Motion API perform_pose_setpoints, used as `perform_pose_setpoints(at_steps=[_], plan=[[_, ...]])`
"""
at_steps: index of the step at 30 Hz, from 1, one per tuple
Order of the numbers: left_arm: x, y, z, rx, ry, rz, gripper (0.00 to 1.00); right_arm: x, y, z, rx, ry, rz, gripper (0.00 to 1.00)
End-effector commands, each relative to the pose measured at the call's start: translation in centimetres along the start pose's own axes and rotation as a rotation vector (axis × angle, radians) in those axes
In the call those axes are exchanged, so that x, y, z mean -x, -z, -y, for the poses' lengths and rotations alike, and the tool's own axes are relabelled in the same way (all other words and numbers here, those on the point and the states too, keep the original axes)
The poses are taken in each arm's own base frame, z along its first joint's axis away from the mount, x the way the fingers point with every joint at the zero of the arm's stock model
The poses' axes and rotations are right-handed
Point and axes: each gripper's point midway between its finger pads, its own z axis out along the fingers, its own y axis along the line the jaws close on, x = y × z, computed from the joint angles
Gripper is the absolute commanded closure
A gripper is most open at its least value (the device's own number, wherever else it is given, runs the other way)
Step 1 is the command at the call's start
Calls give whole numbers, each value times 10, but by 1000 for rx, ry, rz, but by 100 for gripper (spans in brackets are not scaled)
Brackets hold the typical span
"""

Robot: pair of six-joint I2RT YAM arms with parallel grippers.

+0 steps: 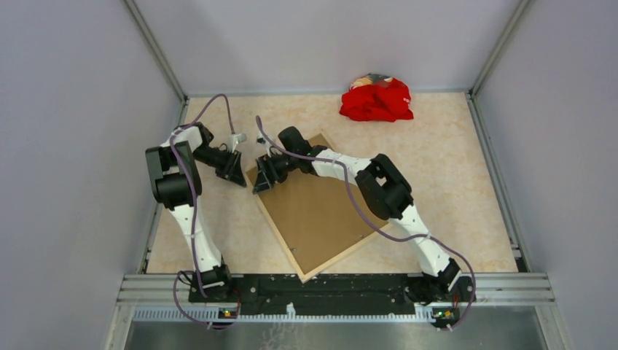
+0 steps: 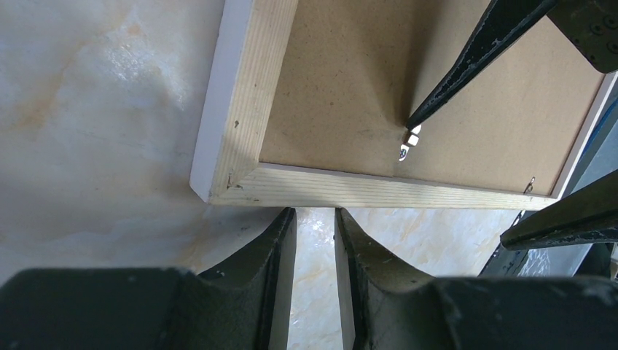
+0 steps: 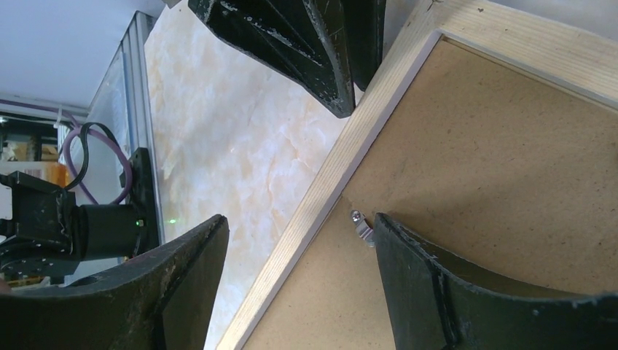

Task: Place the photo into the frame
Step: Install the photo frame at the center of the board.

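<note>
Your right gripper [image 3: 299, 222], fingers spread, straddles a rail of the back-up white-and-pine rectangular frame [image 2: 240, 95], likely to work its small metal tab [image 3: 361, 224]; left gripper [image 2: 315, 215] hovers narrowly parted, empty.

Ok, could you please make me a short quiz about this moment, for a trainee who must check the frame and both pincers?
1. True or false: the frame lies with its bare wooden back facing up.
2. The right pincer has one finger on each side of what? A. a rail of the frame B. a bottle C. a pen
3. What is held by the left pincer?
Key: 1 true. 2 A. 3 Nothing; only the table shows in the gap.
</note>
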Motion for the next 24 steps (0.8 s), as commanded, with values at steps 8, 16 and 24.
perform_pose_setpoints(at_steps=[8,16,24], plan=[[2,-3,-11,18,-21,-2,67,-24,-4,-7,40,1,-47,29],[2,-5,-12,15,-21,-4,67,-37,-6,-10,47,-23,-61,30],[1,-6,-13,12,-17,-4,67,-30,-2,-13,28,-2,-63,33]])
